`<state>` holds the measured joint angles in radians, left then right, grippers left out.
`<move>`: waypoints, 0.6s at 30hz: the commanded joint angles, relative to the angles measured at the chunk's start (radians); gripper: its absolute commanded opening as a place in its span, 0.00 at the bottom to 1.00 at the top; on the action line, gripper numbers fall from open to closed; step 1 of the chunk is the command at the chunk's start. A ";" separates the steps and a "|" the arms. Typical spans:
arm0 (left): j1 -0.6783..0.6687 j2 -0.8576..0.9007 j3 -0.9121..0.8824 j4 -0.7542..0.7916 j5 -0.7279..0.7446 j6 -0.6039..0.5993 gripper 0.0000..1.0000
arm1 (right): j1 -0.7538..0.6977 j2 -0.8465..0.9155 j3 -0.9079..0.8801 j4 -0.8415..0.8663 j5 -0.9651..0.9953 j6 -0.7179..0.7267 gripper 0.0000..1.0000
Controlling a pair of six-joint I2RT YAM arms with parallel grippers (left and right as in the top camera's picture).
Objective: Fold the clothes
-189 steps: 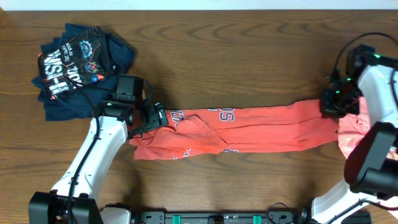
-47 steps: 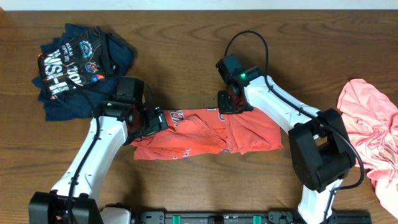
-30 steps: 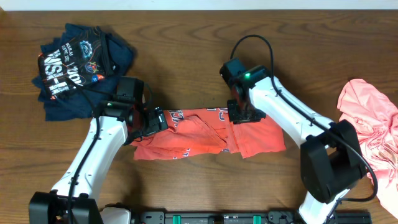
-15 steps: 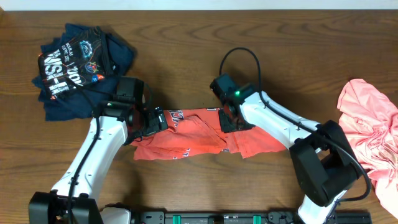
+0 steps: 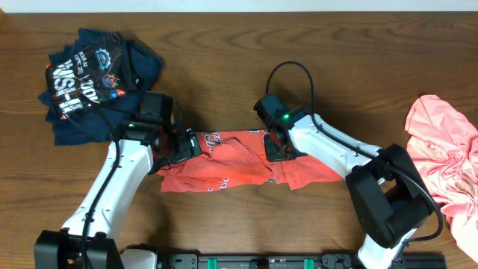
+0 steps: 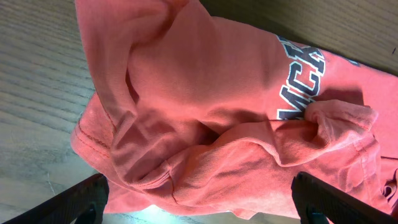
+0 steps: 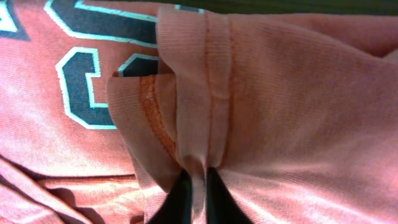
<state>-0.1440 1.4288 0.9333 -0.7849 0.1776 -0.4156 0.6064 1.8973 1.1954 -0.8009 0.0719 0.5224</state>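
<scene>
A coral-red T-shirt (image 5: 228, 173) with navy-and-white lettering lies bunched lengthwise at the table's middle. Its right end is folded back over the middle. My left gripper (image 5: 187, 143) sits at the shirt's left end. In the left wrist view its fingers (image 6: 205, 208) are spread wide over crumpled cloth (image 6: 205, 93), open. My right gripper (image 5: 275, 149) is on the shirt's middle. In the right wrist view its fingers (image 7: 198, 186) are pinched on a stitched hem fold (image 7: 205, 93) next to the lettering. A salmon-pink shirt (image 5: 442, 153) lies crumpled at the far right.
A pile of navy printed clothes (image 5: 93, 75) lies at the back left, just behind my left arm. The right arm's cable (image 5: 291, 71) loops above the shirt. Bare wood table (image 5: 224, 52) runs along the back.
My right gripper carried the shirt's right end leftward from the far right, folding the shirt over onto its middle. In the last half second it barely shifted. My left arm stayed put.
</scene>
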 commanded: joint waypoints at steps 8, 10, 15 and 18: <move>0.003 0.000 0.018 -0.004 0.002 -0.004 0.95 | -0.024 -0.050 0.029 -0.012 0.010 0.056 0.01; 0.003 0.000 0.018 -0.003 0.002 -0.004 0.95 | -0.038 -0.081 0.057 -0.019 0.010 0.053 0.01; 0.003 0.000 0.018 -0.008 0.002 -0.004 0.95 | -0.075 -0.125 0.087 -0.019 -0.027 0.053 0.01; 0.003 0.000 0.018 -0.007 0.002 -0.005 0.95 | -0.080 -0.117 0.079 -0.029 -0.051 0.053 0.01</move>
<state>-0.1440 1.4288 0.9333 -0.7860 0.1776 -0.4156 0.5385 1.7840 1.2671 -0.8238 0.0525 0.5594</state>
